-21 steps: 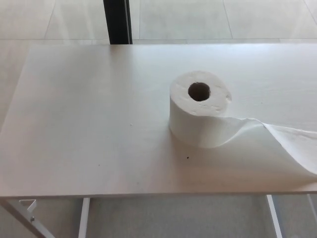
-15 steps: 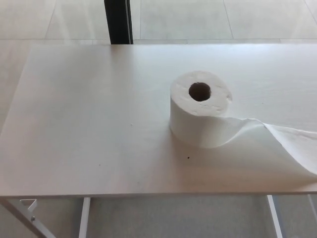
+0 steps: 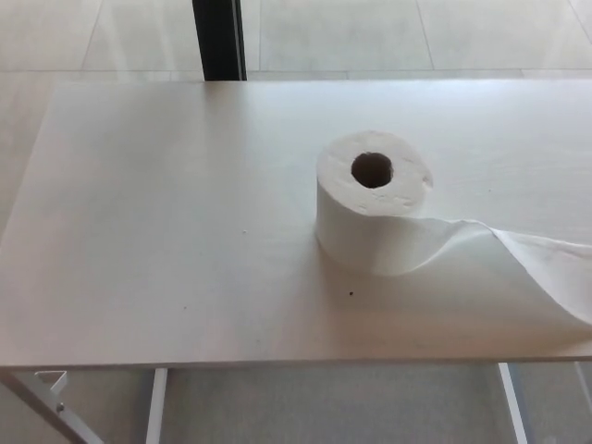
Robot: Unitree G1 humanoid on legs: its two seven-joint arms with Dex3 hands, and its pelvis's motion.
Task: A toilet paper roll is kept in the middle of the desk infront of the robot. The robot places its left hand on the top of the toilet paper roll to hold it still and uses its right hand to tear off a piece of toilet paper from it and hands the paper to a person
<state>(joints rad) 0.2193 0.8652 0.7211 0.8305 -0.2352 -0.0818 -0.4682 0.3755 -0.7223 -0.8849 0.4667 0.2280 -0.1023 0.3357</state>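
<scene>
neither of the robot's hands shows in the head view, and no arm or forearm reaches in from either side, so whether the fingers are spread or pressed together cannot be told.

the toilet paper roll [image 3: 370, 199] stands on end on the pale desk [image 3: 166, 240], a little right of the middle and nearer the far edge than the near one. its long axis runs straight up, with the dark cardboard core hole [image 3: 372, 169] facing the camera above. the top face is bare.

a loose tail of paper [image 3: 518, 273] peels off the lower front of the roll and runs to the right, lying in soft ripples along the desk and leaving the picture at its right edge, close to the near right part of the desk.

to the left of the roll the desk surface is a wide open stretch up to the left edge. the near edge runs across the lower part of the picture, with white desk legs [image 3: 155, 407] showing below it. beyond the far edge lies light tiled floor [image 3: 370, 37], and a dark upright post [image 3: 219, 39] stands just behind the desk, left of centre.
</scene>
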